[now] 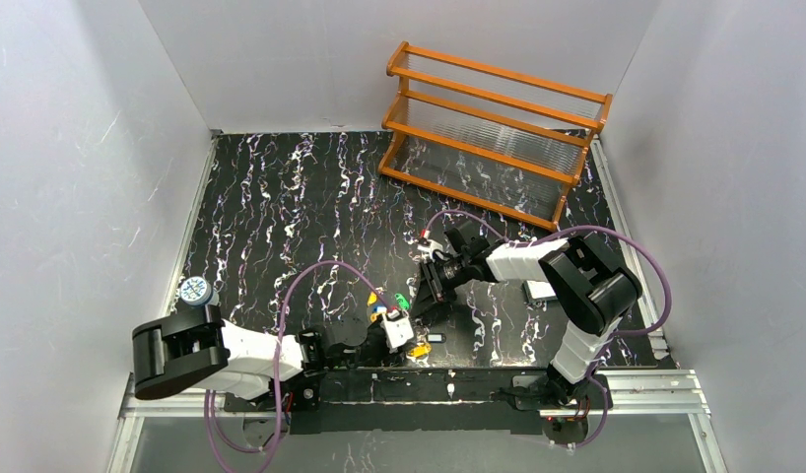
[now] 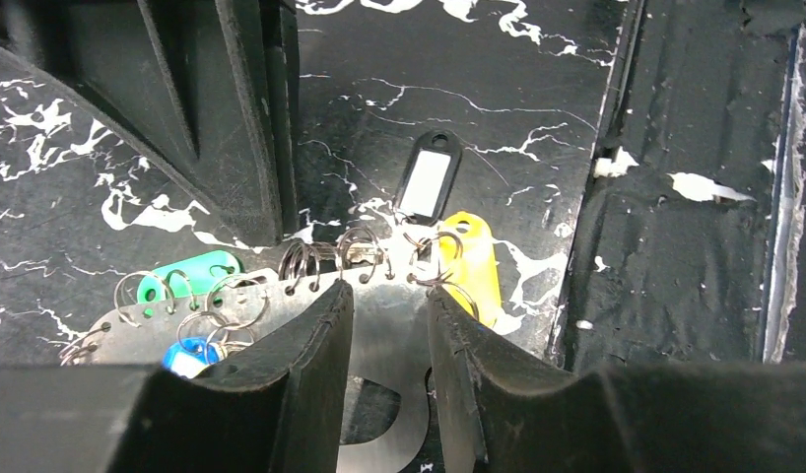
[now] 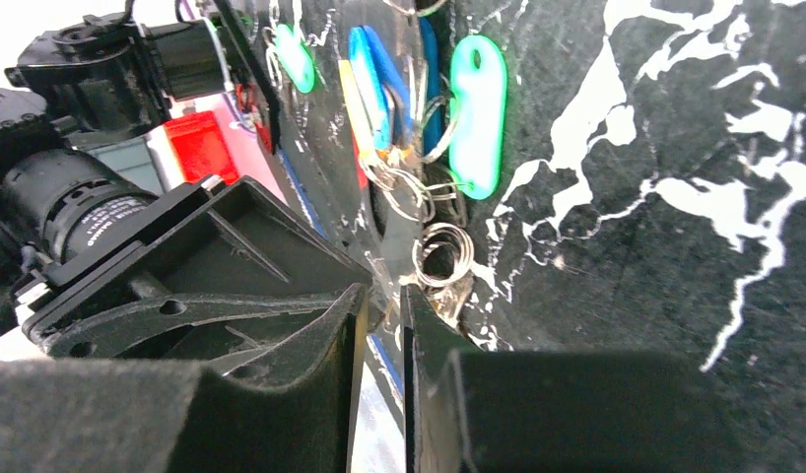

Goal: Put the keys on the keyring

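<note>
Nearest the arm bases, a flat, elongated loop of pale silvery metal, the keyring, is clamped between the two black fingers of the left gripper. Its jaws are closed down to a narrow gap that is filled by the metal. Small wire split rings are seen threaded along the keyring's far edge.

A yellow plastic-headed key is seen just right of these fingers, touching that edge. A black-headed key with a white label lies just beyond it on the black, white-veined tabletop. On the left side a green-headed key and a blue-headed key are seen beside the keyring among the rings.

Slightly farther out, the right gripper is set at the keyring's thin edge. Its jaws stand almost together with that edge just beyond their tips.

Off to the left, a small round blue-white can stands beside the left arm. At the far side of the table an orange wooden rack stands near the back wall.
</note>
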Robot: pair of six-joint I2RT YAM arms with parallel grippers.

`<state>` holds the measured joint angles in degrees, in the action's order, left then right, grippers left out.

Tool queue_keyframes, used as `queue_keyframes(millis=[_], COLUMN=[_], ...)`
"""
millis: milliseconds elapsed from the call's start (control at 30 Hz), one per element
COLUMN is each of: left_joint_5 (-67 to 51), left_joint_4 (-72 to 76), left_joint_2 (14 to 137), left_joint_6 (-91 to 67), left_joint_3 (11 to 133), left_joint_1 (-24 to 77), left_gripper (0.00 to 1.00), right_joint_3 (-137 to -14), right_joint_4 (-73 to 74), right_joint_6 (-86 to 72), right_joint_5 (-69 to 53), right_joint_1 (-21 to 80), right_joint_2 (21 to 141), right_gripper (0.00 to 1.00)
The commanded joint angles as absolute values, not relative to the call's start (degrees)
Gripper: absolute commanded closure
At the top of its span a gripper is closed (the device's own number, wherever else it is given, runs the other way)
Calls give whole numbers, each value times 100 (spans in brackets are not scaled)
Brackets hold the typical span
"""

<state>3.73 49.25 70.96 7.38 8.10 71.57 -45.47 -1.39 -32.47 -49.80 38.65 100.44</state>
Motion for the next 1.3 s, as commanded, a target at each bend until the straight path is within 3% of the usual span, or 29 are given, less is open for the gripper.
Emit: queue_keyframes(millis=[0,467,1000,1267], left_joint_5=[136,331,629,527], left_joint_4=[4940,4931,4940,4940], left_joint_2=[7155,6902,6911,7137], left_joint_6=[971,1082,1001,1053], left_joint_3=[940,846,721,834], left_joint_1=[7128,7128,7128,7119], left_gripper=[66,64,69,70], right_joint_3=[-4666,-4307,-4478,-4426], right_joint_4=[431,155,-491,-11], right_joint_6=[-2831,-3022,-3394,-3066], right_joint_5=[-4621,-4796,-5284,-4786], right_joint_1=[3859,3859,3858,3839], right_joint_2=[9864,10023,10031,9868], right_gripper=[72,66,77,70])
